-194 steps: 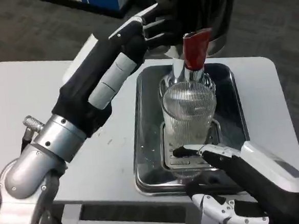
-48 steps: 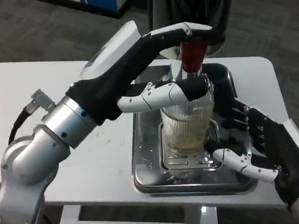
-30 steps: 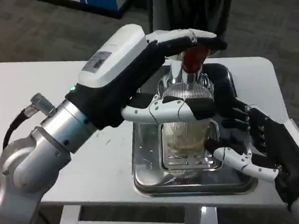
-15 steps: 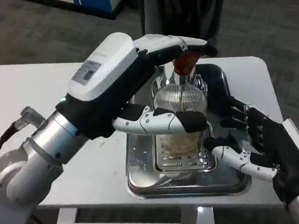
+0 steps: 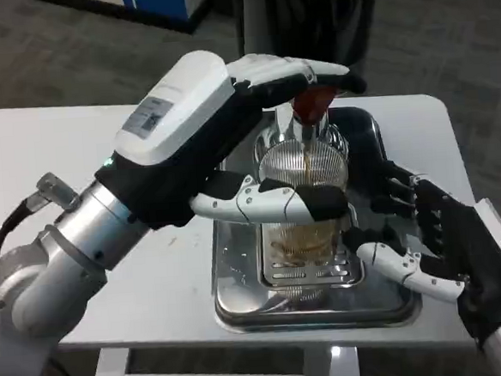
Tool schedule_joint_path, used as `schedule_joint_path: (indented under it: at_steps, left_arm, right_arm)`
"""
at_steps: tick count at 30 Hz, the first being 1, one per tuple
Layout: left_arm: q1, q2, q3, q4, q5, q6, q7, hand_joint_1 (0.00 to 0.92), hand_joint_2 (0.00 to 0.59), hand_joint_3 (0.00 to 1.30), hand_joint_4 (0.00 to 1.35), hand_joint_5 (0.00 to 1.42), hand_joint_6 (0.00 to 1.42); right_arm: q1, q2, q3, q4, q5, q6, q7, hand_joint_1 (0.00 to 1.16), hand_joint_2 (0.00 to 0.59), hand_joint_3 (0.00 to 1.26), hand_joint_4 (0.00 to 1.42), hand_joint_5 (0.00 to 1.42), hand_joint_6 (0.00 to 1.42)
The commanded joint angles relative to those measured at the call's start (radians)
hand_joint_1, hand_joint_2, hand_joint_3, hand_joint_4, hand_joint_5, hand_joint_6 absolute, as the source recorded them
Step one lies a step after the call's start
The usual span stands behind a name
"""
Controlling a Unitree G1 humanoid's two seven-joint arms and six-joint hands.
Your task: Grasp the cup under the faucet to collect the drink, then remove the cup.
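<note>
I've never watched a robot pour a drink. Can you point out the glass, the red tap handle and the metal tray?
glass (image 5: 305, 163): head view, ribbed upper wall.
red tap handle (image 5: 311, 105): head view, red lever under the left hand's fingers.
metal tray (image 5: 240, 279): head view, bare left floor.

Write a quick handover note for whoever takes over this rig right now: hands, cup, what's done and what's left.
Left hand: fingers over the red faucet handle, thumb across the front of the cup.
Right hand: beside the cup on its right, fingers spread; contact cannot be confirmed.
Cup: ribbed glass, upright on the drain grate in the metal tray, under the faucet, with amber drink in the lower part.
Done: cup placed, filling begun.
Left: finish filling, release the handle, grasp the cup and take it out.
</note>
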Motion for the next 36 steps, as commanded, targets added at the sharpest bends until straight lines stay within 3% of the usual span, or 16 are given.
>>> schedule_joint_path:
  at_steps: [1, 36]
  left_arm:
    - [0.036, 0.03, -0.024, 0.031, 0.063, 0.01, -0.025, 0.0, 0.072, 0.37, 0.31, 0.34, 0.28]
    - [0.045, 0.023, -0.027, 0.039, 0.054, 0.026, -0.021, 0.0, 0.075, 0.36, 0.31, 0.34, 0.26]
  right_arm:
    - [-0.002, 0.002, -0.003, 0.011, 0.006, -0.01, -0.013, 0.76, 0.199, 0.23, 0.24, 0.28, 0.29]
    - [-0.03, 0.026, 0.003, -0.022, 0.025, -0.005, -0.033, 0.75, 0.2, 0.19, 0.21, 0.26, 0.28]
